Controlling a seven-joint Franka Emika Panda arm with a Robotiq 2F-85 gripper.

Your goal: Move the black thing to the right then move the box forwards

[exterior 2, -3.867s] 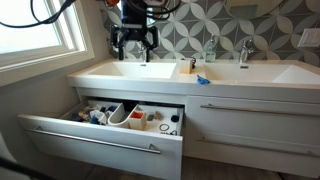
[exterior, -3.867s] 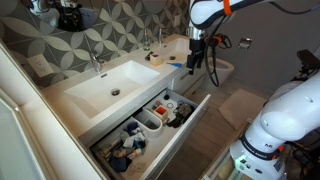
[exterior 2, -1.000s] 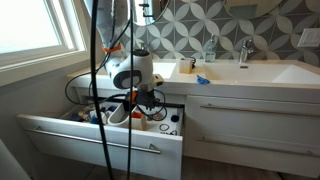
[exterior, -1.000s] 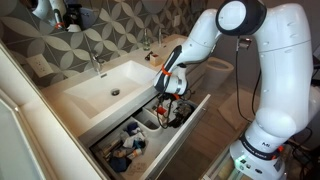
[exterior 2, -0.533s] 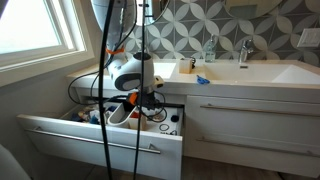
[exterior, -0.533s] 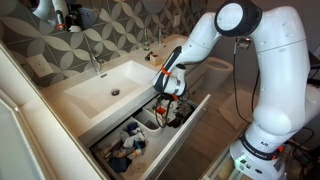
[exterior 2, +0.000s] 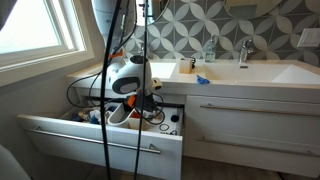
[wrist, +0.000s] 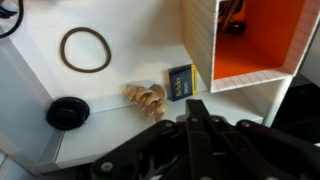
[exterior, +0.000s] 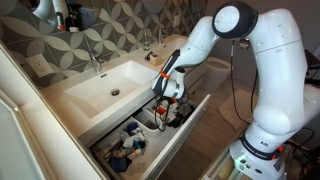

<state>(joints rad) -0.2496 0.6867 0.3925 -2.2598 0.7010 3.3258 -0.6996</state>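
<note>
In the wrist view the black thing (wrist: 67,113), a round flat disc, lies on the white drawer floor at the left. A white box with an orange inside (wrist: 250,40) stands at the upper right. My gripper (wrist: 195,104) comes in from the bottom, its fingers pressed together with nothing between them. It is to the right of the black thing and just below the box. In both exterior views the gripper (exterior: 159,102) (exterior 2: 140,108) is down inside the open drawer (exterior: 188,122) (exterior 2: 95,134).
A brown ring (wrist: 85,50), a tan spiral clip (wrist: 147,97) and a small dark blue packet (wrist: 181,82) lie on the drawer floor between the black thing and the box. White trays with clutter (exterior: 130,145) fill the drawer's other end. The sink (exterior: 105,85) is above.
The jaws have closed fully over the last second. Before that, the wrist moved a long way down into the drawer. Nothing in the drawer has visibly moved.
</note>
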